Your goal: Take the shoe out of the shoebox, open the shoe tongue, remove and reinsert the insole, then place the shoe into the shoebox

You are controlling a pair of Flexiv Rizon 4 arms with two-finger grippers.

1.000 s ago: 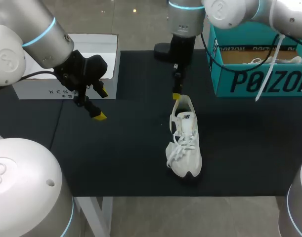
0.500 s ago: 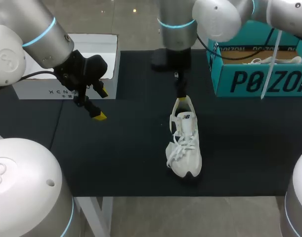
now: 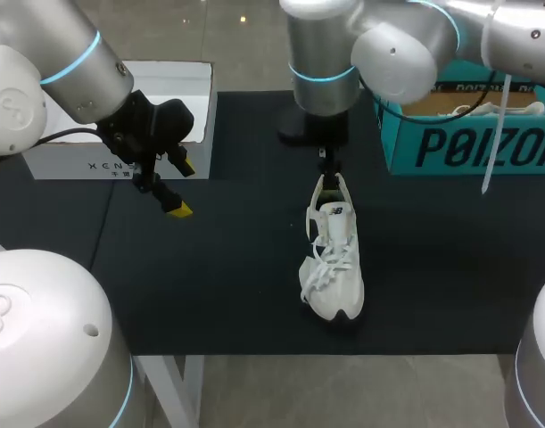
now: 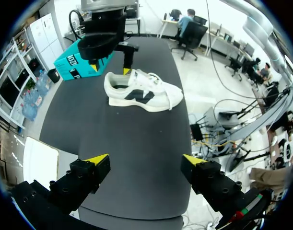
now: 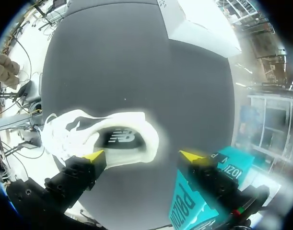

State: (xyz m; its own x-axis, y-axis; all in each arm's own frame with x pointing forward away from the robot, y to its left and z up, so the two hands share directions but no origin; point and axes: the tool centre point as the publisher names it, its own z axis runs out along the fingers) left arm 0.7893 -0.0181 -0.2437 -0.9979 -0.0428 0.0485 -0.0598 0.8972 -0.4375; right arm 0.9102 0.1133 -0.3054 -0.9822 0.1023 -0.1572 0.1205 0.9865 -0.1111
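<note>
One white sneaker point(image 3: 333, 259) lay upright on the black counter point(image 3: 236, 294), already out of the teal shoebox point(image 3: 468, 143), which stood well apart at the far right edge. The right tool point(image 5: 142, 155) hung over the heel with its fingers spread and released. One yellow tip sat just beside the collar, and the other was off to the side over bare counter. The left tool point(image 4: 145, 159) was likewise released and held nothing, near the white box point(image 3: 178, 85) and well away from the shoe. The likely trouble was an uneven close: the nearer finger would meet the heel first and could shove or twist the light shoe instead of pinning it. A pinch on the soft collar alone might also slip, since nothing was bracing the toe.
</note>
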